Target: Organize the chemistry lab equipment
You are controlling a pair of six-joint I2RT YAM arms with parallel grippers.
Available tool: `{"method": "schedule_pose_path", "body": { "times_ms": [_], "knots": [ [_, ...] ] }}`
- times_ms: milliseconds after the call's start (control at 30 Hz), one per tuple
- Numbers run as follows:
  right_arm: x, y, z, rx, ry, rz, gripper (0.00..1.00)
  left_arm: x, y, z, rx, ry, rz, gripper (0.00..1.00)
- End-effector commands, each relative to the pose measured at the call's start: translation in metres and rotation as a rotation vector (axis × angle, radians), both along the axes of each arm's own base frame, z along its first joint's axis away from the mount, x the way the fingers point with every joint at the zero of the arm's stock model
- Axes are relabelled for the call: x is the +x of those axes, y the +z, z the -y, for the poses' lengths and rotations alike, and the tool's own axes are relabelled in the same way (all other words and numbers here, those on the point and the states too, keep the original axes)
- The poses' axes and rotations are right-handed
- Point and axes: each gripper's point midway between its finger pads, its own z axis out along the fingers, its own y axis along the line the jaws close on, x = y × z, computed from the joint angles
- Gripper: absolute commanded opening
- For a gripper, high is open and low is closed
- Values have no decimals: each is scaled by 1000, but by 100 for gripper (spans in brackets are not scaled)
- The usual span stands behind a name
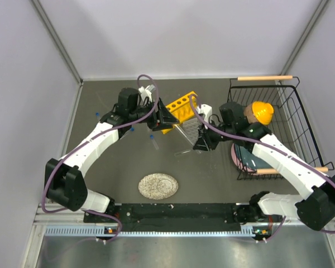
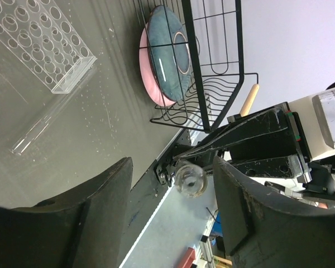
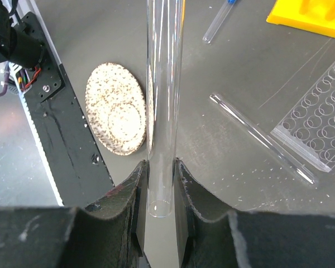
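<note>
Right gripper (image 3: 160, 176): clenched on a clear glass tube (image 3: 163, 84). Both fingers (image 3: 135, 195) press the tube close to one end, and the rest of it runs from the jaws toward the left gripper.

Left gripper (image 2: 173, 167): released, jaws well apart and gripping nothing. In the left wrist view one round end of the held tube shows in the gap between the two fingers, clear of both. How far ahead of them it lies cannot be told.

Layout, from the arm bases outward:

1. A speckled plate (image 1: 158, 186) lies flat on the dark table (image 1: 100, 184), near the front edge and between the two arms.
2. A blue-capped vial (image 1: 154, 140) lies on its side beyond the plate.
3. A second glass tube (image 3: 262, 139) lies flat on the table, just beside the near edge of the clear gridded rack (image 1: 188, 129).
4. The clear gridded rack sits at table centre, with the right gripper just beside its right side.
5. The yellow rack (image 1: 182, 107) stands directly behind the clear rack, set diagonally. The left gripper is at its left end; contact cannot be told.
6. A black wire basket (image 1: 287, 106) at the far right holds bowls (image 2: 166, 56).
</note>
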Motion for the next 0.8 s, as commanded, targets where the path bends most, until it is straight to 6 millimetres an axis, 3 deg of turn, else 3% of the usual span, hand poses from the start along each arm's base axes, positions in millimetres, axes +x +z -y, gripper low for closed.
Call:
{"method": "schedule_pose_path", "body": {
  "times_ms": [0,333,500,633,733,767],
  "knots": [
    [-6,7,-9,20,62,40,18,0,19,6,-26,-48,62,62],
    [-2,2,-8,-8,55,50,18,-12,22,8,-45,-82,49,36],
    [-1,2,-6,-18,51,58,19,-14,22,7,-44,-86,56,18],
    [1,3,-4,-29,42,71,23,-16,21,6,-40,-81,59,12],
    [-2,6,-1,-36,61,95,44,-16,21,3,-33,-66,79,10],
    [-2,7,1,-45,75,119,58,-17,23,2,-34,-63,89,10]
  ]
}}
